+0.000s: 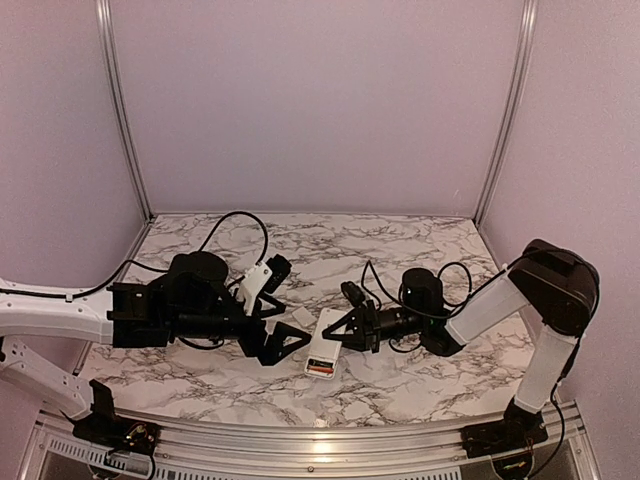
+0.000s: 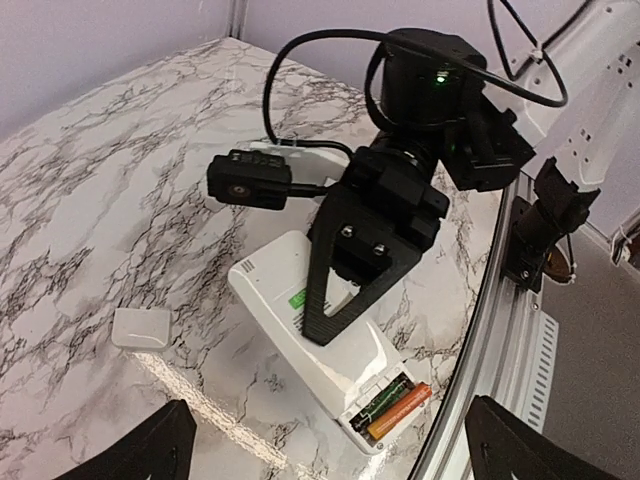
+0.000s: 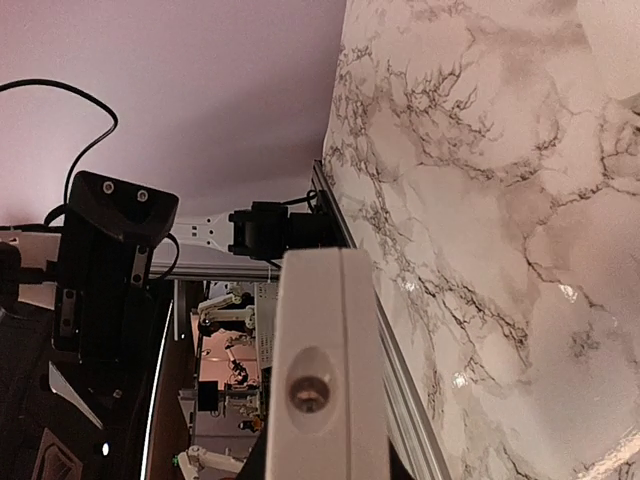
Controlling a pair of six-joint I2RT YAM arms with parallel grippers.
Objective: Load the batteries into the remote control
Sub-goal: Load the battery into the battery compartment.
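The white remote control (image 1: 324,347) is held back-up above the marble table, its battery bay open at the near end. In the left wrist view the dark battery (image 2: 384,398) and the orange-red battery (image 2: 403,411) sit side by side in that bay. My right gripper (image 1: 343,328) is shut on the remote's far half, with one black finger (image 2: 345,285) flat across its back. The right wrist view shows the remote's end face (image 3: 325,370) filling the space between the jaws. My left gripper (image 1: 290,341) is open and empty, just left of the remote, its fingertips (image 2: 165,445) wide apart.
The small loose white cover piece (image 2: 142,328) lies on the table left of the remote, and shows in the top view (image 1: 298,318). The table's metal front rail (image 2: 500,300) runs close by the remote's battery end. Black cables (image 1: 240,225) trail over the table behind both arms.
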